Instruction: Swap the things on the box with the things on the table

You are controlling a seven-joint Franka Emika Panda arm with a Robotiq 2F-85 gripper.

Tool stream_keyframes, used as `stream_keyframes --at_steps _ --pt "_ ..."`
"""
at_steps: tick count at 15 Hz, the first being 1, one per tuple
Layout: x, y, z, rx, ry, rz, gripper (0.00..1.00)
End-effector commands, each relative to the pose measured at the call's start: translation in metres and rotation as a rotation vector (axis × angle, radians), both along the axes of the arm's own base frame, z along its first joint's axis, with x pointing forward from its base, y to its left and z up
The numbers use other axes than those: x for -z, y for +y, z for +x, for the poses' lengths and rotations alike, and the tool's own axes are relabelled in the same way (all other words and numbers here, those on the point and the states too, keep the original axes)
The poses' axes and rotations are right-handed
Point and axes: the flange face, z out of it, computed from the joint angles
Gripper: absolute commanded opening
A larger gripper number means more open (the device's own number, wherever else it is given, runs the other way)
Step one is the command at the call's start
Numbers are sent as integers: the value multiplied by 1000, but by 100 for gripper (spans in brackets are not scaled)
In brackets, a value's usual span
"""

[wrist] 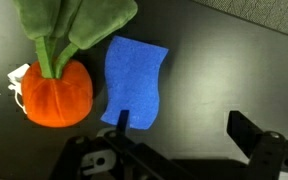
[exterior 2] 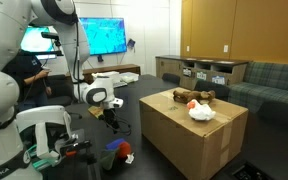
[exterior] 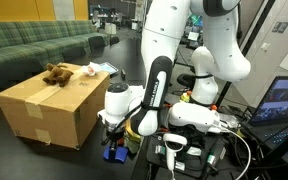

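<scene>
With gripper spread open over edge of blue sponge, plush carrot just beside sponge: likely pickup step; next centre on sponge, descend, close.

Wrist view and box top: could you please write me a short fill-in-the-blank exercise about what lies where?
The plush vegetable with green leaves is ____ in colour. Beside it lies a flat ____ sponge. The brown plush toy rests on ____ of the cardboard box. The end effector hangs above the sponge with its jaws ____, holding nothing.
Missing words: orange; blue; top; open.
</scene>
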Motion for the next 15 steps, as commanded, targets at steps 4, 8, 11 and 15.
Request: stream_keyframes --at_steps 4,8,11,15 --pt "8 -2 1 14 34 22 100" --pt "20 -7 1 16 48 32 100" --pt "28 -9 -1 25 74 42 100" --pt "36 -9 -2 41 107 67 100"
